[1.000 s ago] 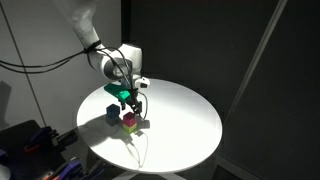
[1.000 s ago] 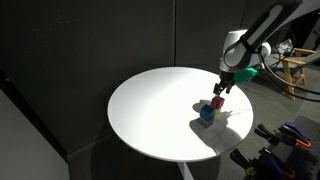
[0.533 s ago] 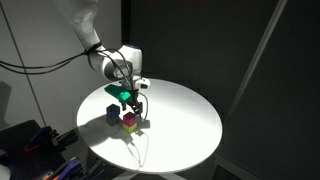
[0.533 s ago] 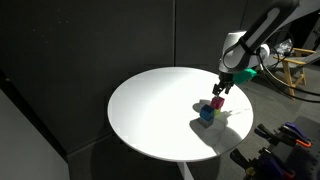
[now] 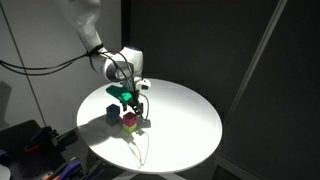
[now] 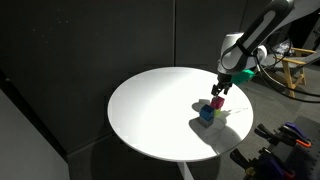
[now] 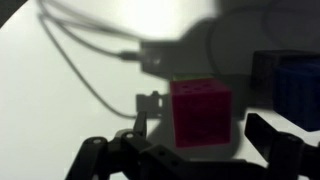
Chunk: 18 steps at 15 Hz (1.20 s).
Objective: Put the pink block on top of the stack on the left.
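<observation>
The pink block [image 7: 200, 110] sits on a yellow-green cube on the white table, just ahead of and between my open fingers in the wrist view. It also shows in both exterior views [image 5: 130, 118] [image 6: 217, 102]. My gripper [image 7: 205, 150] is open and hovers right above it [image 5: 128, 100] [image 6: 222, 88], not touching it. The blue cube on a grey one stands close beside the pink block; it shows in an exterior view [image 6: 206, 114] and at the right edge of the wrist view [image 7: 295, 90]. The yellow-green cube [image 5: 130, 127] lies directly under the pink block.
The round white table [image 5: 180, 125] [image 6: 150, 110] is bare to the right of the cubes. Dark curtains surround it. Cluttered gear lies below the table edge [image 5: 35, 150] [image 6: 290, 140]. Cable shadows cross the tabletop [image 7: 90, 60].
</observation>
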Tool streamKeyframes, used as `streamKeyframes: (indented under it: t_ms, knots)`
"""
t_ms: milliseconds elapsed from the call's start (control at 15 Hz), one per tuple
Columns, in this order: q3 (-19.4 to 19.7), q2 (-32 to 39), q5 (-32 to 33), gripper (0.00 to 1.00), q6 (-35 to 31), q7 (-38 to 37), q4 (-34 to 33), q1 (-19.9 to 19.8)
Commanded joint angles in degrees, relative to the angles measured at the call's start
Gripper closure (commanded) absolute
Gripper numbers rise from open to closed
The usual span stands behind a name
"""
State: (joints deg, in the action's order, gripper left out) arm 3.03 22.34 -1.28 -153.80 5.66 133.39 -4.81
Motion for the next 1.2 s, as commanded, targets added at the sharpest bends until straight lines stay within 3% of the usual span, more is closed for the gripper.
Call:
streamKeyframes:
  t_ms: [0, 933, 1067, 1133]
  knots:
    - [-0.6, 1.49, -0.25, 0.0, -0.26, -0.14, -1.65, -0.49]
    - [-0.79, 4.29, 0.04, 0.0, -0.2, 0.13, -3.18, -0.57]
    - [-0.87, 4.34, -0.04, 0.26, 0.05, 0.13, -3.24, -0.58]
    - [-0.84, 4.36, -0.01, 0.34, 0.08, 0.05, -3.25, -0.53]
